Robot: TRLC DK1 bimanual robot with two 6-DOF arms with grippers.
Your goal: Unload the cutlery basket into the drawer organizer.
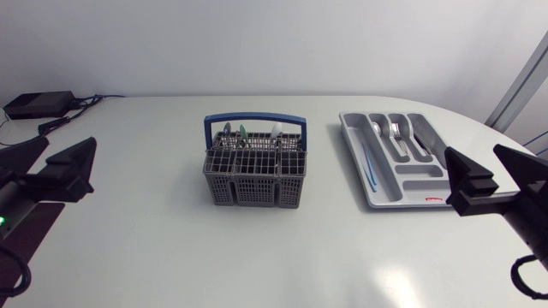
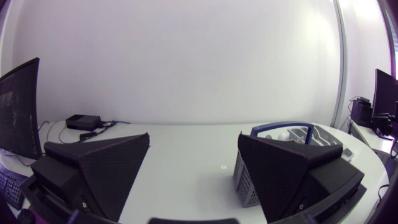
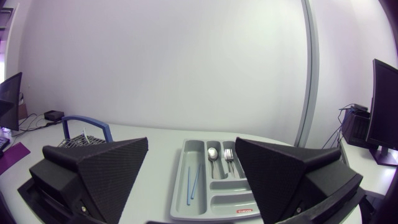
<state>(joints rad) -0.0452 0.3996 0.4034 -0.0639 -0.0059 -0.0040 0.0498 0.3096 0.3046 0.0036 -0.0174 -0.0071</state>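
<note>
A grey cutlery basket (image 1: 255, 184) with a blue handle (image 1: 254, 120) stands mid-table; several pieces of cutlery (image 1: 235, 133) poke up at its back. The grey drawer organizer (image 1: 377, 198) lies to its right, holding a spoon (image 1: 378, 130), forks (image 1: 396, 130) and thin blue sticks (image 1: 368, 158). My left gripper (image 1: 51, 158) hovers open and empty at the table's left side, far from the basket (image 2: 244, 180), which shows beside and partly behind one finger. My right gripper (image 1: 492, 167) hangs open and empty right of the organizer (image 3: 186, 208); the basket (image 3: 81, 134) lies beyond one finger.
A black box (image 1: 38, 104) with cables sits at the table's far left back corner. White tabletop stretches between the basket and my left gripper, and in front of the basket.
</note>
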